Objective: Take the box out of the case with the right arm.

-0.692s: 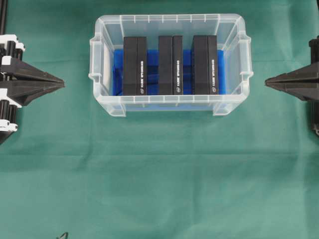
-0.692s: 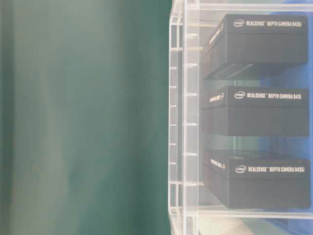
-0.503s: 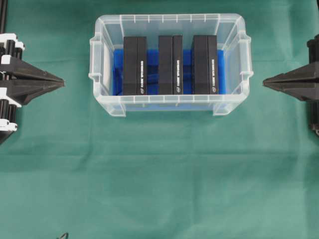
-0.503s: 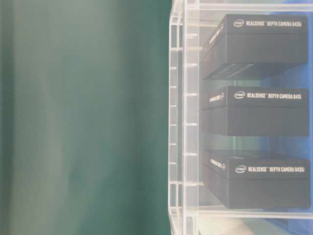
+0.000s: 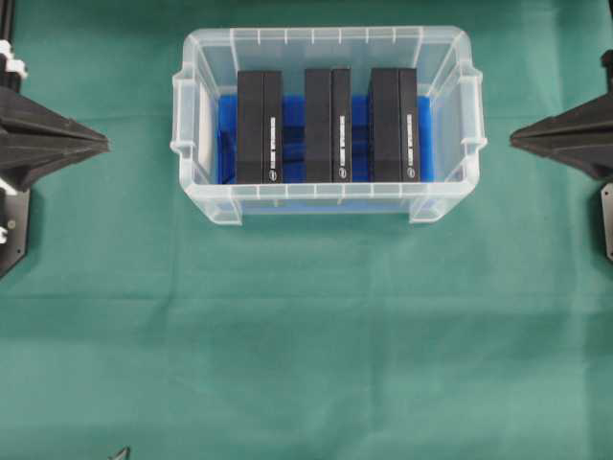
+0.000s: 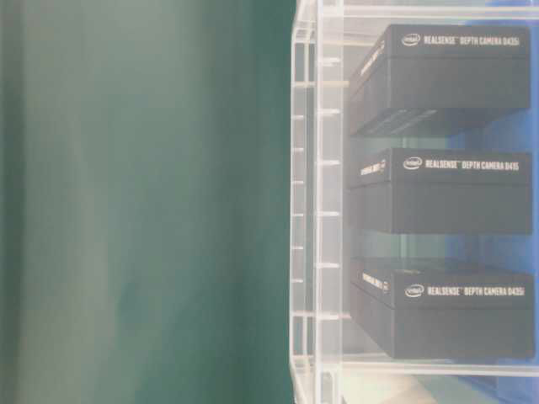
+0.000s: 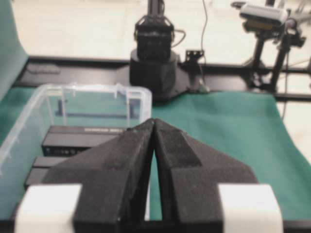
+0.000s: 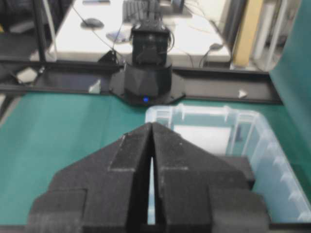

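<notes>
Seen from overhead: clear plastic case [image 5: 328,125] resting on the green cloth [image 5: 306,335] toward the far middle of the table, rimmed, with handles on its short sides and a bright blue sheet [image 5: 356,125] lining the bottom. Inside, 3 black boxes standing on edge in a row, side by side with narrow gaps showing blue between them: left box [image 5: 260,126], middle box [image 5: 328,125], right box [image 5: 395,125], each with small white print along one face. From table level, the same 3 boxes [image 6: 442,189] viewed through the translucent wall [image 6: 307,202], printed "RealSense Depth Camera". Left gripper [image 5: 103,145] at the left edge of the overhead view, pointing toward the case and well apart from it, holding nothing; in the left wrist view [image 7: 154,121] tips pressed together, only a thin slit behind them, so closed and empty. Right gripper [image 5: 513,139] at the right edge, all black, pointed at the case's right handle, near but clear of the rim; in the right wrist view [image 8: 151,124] tips likewise meeting at a point, closed and empty, with the case [image 8: 272,145] ahead and to the right. All 3 boxes still inside the case, untouched by either gripper. Opposite arm's black base [image 8: 147,80] visible beyond the cloth.
</notes>
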